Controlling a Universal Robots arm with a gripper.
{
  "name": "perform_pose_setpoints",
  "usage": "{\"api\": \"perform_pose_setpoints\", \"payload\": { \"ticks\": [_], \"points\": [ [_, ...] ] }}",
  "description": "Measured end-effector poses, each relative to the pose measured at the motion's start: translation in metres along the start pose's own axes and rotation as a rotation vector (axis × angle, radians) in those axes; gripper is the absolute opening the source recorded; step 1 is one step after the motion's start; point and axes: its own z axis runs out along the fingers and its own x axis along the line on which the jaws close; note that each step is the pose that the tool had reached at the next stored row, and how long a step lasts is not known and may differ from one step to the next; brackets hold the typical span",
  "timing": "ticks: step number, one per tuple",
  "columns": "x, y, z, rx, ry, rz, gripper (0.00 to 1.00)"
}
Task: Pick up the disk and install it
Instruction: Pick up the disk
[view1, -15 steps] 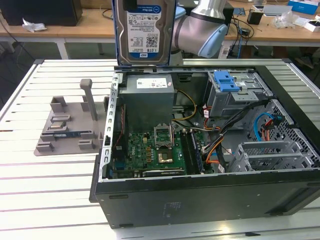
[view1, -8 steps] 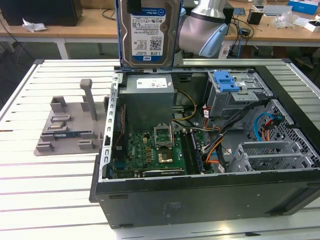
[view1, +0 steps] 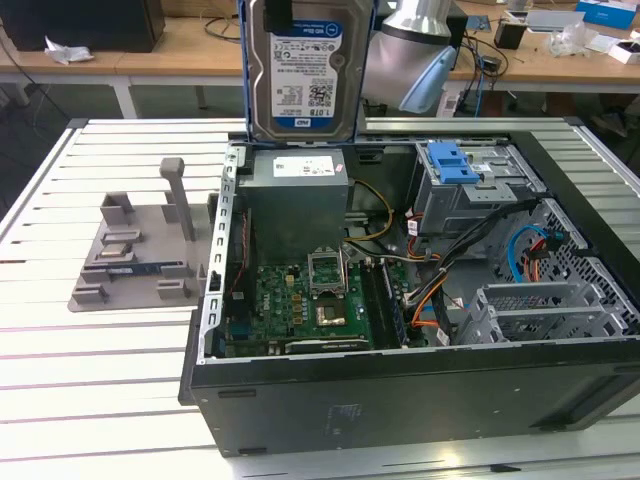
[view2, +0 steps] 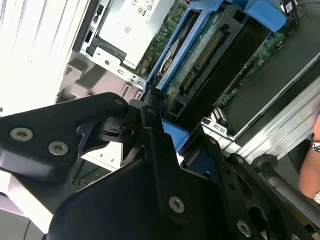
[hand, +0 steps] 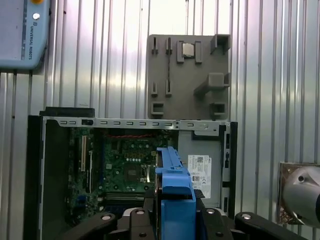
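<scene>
The disk (view1: 308, 70), silver with a white and blue label and blue side rails, hangs upright above the back wall of the open computer case (view1: 400, 390), over the grey power-supply box (view1: 298, 195). A black finger (view1: 279, 12) grips its top edge. In the first wrist view my gripper (hand: 175, 216) is shut on the disk (hand: 173, 182), seen edge-on between two black fingers (hand: 142, 220). The second wrist view shows the disk's circuit-board side (view2: 200, 55) held in my gripper (view2: 187, 150). The grey drive cage with its blue latch (view1: 452, 162) lies to the exterior view's right of the disk.
A green motherboard (view1: 300, 310) and loose cables (view1: 440, 290) sit inside the case. A grey fixture plate (view1: 130, 250) with upright posts lies on the slatted table at the exterior view's left. The arm's body (view1: 420, 40) stands behind the case. A person's hand (view2: 310, 170) shows at the picture's edge.
</scene>
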Motion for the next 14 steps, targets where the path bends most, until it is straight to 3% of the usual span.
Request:
{"api": "perform_pose_setpoints", "payload": {
  "ticks": [14],
  "points": [
    [0.0137, -0.0096, 0.0003, -0.0001, 0.0001, 0.0, 0.37]
  ]
}}
